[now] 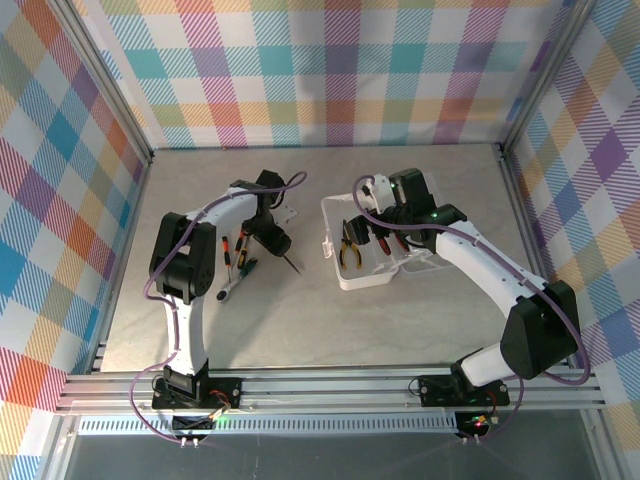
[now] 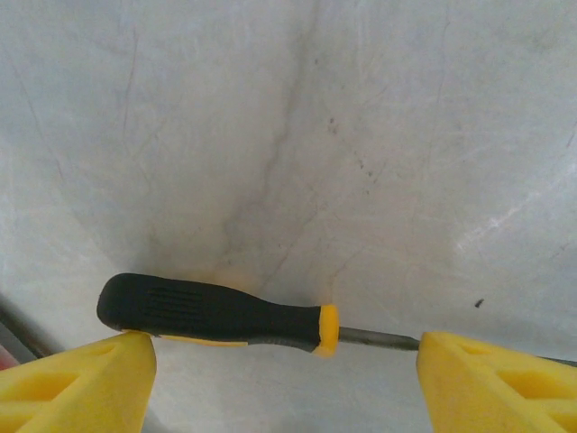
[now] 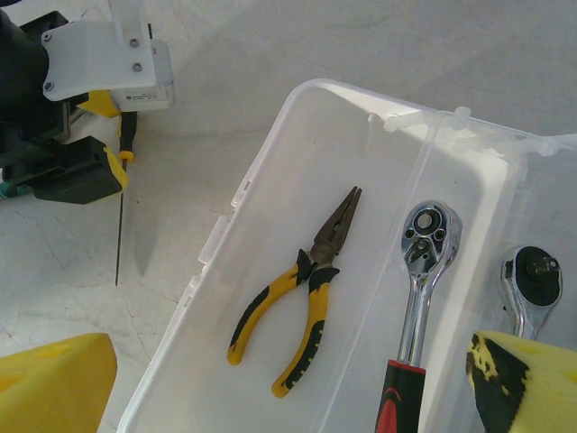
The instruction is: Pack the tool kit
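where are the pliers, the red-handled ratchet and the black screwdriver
yellow-and-black steel pliers (image 3: pixel 313 268), right wrist view, pivot
chrome ratchet with red handle (image 3: pixel 414 316), right wrist view, shaft
black-and-yellow screwdriver (image 2: pixel 207 311), left wrist view, handle

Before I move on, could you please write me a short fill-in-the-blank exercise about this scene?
The pliers lie ____ the clear case. In the right wrist view, the red-handled ratchet lies to the pliers' ____. The screwdriver has a black and ____ handle.
Missing words: inside, right, yellow.
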`<state>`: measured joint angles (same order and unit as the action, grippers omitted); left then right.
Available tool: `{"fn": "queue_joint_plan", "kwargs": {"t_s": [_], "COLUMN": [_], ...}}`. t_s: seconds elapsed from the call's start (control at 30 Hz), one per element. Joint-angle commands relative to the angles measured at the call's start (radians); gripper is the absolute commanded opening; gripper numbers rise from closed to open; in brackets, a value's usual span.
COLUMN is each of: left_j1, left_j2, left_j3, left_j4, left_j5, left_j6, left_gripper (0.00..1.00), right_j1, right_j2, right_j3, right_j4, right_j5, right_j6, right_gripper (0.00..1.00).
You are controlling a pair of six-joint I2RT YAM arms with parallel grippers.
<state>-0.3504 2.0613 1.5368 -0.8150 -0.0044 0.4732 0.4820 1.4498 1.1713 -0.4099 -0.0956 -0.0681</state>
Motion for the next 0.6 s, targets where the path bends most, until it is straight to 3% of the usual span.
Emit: {"fn": "queue_joint_plan", "kwargs": {"t_s": [0.0, 0.13, 0.27, 0.4, 0.57], "left_j1": [-0.032, -0.045, -0.047, -0.048, -0.057], "left_j2": [-0.014, -0.063, -0.134, -0.168, -0.190], "left_j3": [-0.037, -0.058, -0.070, -0.046, -0.063], "left_j4": [-0.081, -0.063, -0.031, -0.033, -0.008], "left_j5": [-0.023, 0.001, 0.046, -0.033, -0.101], "left_j6": [-0.152, -0.283, -0.315, -0.244, -0.031], "left_gripper": [0.75, 0.75, 0.76, 0.79, 0.86], "right_j1": [0.003, 0.003, 0.003, 0.003, 0.000], "right_j2": [-0.003, -0.002, -0.003, -0.012, -0.023], "right_j3": [0.018, 0.016, 0.015, 0.003, -0.013], "right_j4": [0.000, 0.004, 0.006, 0.014, 0.019], "right_j5": [-0.016, -0.018, -0.021, -0.021, -0.021], "right_j6": [-0.021, -0.021, -0.021, -0.021, -0.021], "right_gripper": [0.99, 0.99, 0.99, 0.99, 0.99]}}
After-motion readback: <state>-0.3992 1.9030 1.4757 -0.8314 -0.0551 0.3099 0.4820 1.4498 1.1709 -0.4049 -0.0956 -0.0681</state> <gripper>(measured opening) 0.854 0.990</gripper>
